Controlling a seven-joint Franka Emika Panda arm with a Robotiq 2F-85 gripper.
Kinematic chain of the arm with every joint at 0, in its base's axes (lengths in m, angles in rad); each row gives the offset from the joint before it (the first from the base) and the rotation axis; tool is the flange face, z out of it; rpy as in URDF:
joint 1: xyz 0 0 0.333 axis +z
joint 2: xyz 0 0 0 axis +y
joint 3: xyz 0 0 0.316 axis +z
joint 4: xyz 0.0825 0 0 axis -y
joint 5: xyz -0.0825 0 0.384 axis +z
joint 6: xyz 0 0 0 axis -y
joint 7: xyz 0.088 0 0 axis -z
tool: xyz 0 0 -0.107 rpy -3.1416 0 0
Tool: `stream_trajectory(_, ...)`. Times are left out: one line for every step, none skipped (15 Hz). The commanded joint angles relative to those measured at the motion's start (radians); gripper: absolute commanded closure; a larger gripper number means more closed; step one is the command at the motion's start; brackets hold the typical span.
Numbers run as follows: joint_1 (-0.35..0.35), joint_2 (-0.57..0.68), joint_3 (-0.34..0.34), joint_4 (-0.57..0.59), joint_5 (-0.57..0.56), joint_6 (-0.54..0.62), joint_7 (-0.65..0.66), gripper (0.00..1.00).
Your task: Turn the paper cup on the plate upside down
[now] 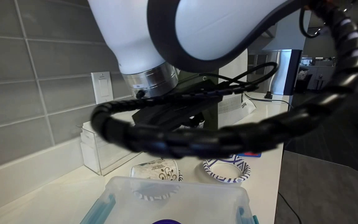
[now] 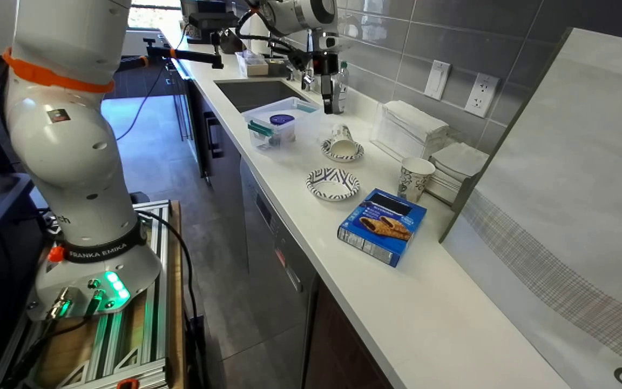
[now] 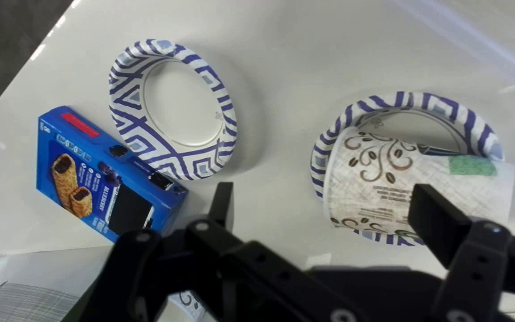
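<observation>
The paper cup (image 3: 373, 183), white with a brown swirl print and a green patch, lies on its side on the plate in the wrist view. Its rolled rim faces the other plate. It also shows in both exterior views (image 1: 154, 170) (image 2: 342, 139). The plate (image 3: 454, 112) has a blue-and-white patterned rim and is partly covered by the cup. My gripper (image 3: 324, 188) is open, its fingers wide apart with nothing between them. The right finger overlaps the cup in the wrist view. In an exterior view the gripper (image 2: 331, 105) hangs above the cup, apart from it.
A second patterned plate (image 2: 332, 185) and a blue snack box (image 2: 382, 226) lie nearby. Another cup (image 2: 414, 178) stands upright by the napkin holders (image 2: 413, 127). A clear plastic container (image 2: 268, 121) stands beside the cup's plate. A large paper bag (image 2: 570, 189) leans at the wall.
</observation>
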Motion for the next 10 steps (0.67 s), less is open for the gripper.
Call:
stream_trajectory(0.06,0.148,-0.052,0.22,-0.011,-0.104,-0.014,0.0)
stream_trajectory(0.068,0.171,-0.063,0.255,-0.007,-0.119,-0.031,0.0)
stream_trajectory(0.071,0.195,-0.07,0.301,0.018,-0.166,-0.052,0.0)
stream_trajectory(0.069,0.119,-0.071,0.183,0.013,-0.088,-0.024,0.0)
stream_trajectory(0.073,0.134,-0.078,0.205,0.014,-0.098,-0.029,0.0)
stream_trajectory(0.073,0.135,-0.081,0.206,0.013,-0.097,-0.029,0.0)
stream_trajectory(0.074,0.135,-0.081,0.206,0.013,-0.098,-0.029,0.0)
stream_trajectory(0.076,0.133,-0.081,0.206,0.013,-0.098,-0.029,0.0)
stream_trajectory(0.076,0.132,-0.081,0.206,0.013,-0.098,-0.029,0.0)
stream_trajectory(0.073,0.146,-0.075,0.225,0.032,-0.103,-0.04,0.0)
